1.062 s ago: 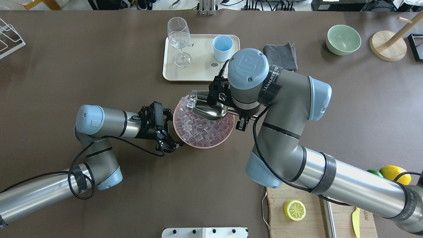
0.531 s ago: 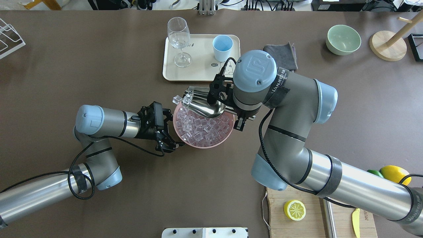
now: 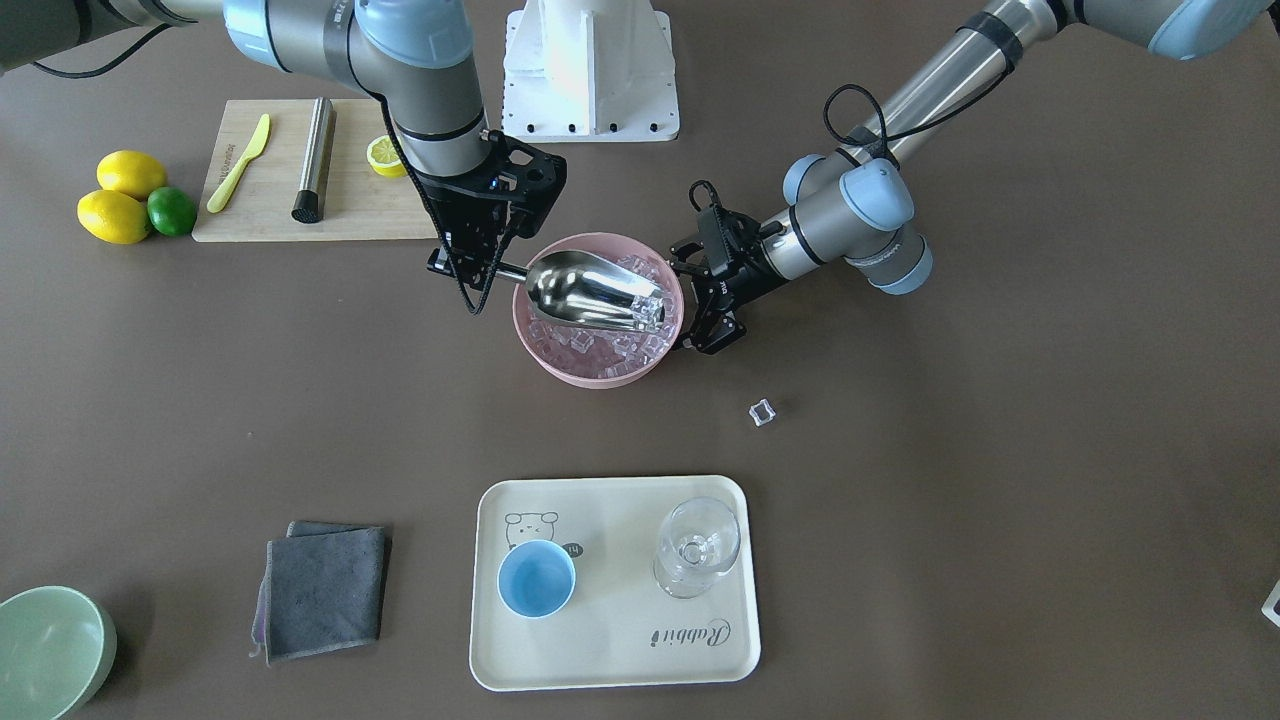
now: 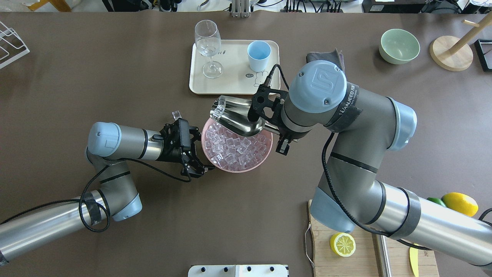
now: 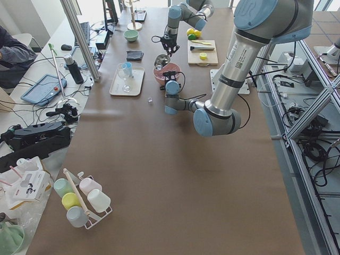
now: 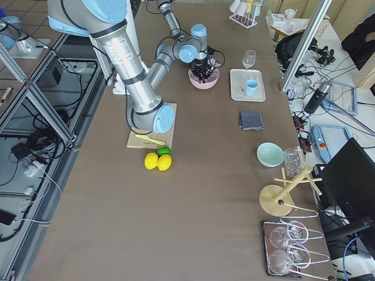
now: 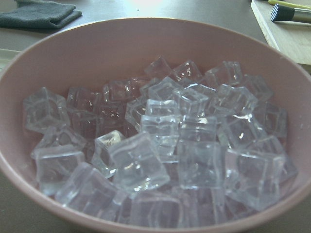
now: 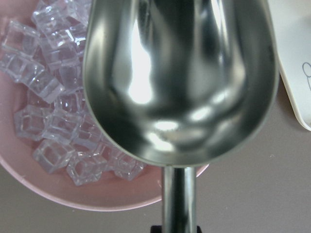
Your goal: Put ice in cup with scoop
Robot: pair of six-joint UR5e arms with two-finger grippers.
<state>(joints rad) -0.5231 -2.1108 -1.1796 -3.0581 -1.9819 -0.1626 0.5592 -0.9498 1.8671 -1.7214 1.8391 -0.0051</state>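
Observation:
My right gripper [image 4: 283,139] is shut on the rod handle of the steel scoop [image 4: 238,117], which hangs tilted over the far rim of a pink bowl [image 4: 246,167] full of ice [image 4: 230,148]. One cube [image 4: 218,109] sits at the scoop's lip; in the right wrist view the trough [image 8: 180,73] looks bare. A loose cube [image 3: 762,412] lies on the table beside the bowl. My left gripper [image 4: 196,151] is open, its fingers spread against the bowl's left side. The light-blue cup [image 4: 258,55] stands empty on a cream tray [image 4: 230,82] beyond the bowl.
A stemmed glass [image 4: 208,42] shares the tray. A grey cloth [image 3: 325,590] and a pale-green bowl [image 3: 50,650] lie to the robot's right of it. A cutting board [image 3: 270,215] with a steel cylinder [image 3: 315,160], knife and lemon half is near the robot's base.
The scoop has turned a little with my right arm. Cubes slid off its lip, and one landed on the table left of the bowl. The left arm has stayed still.

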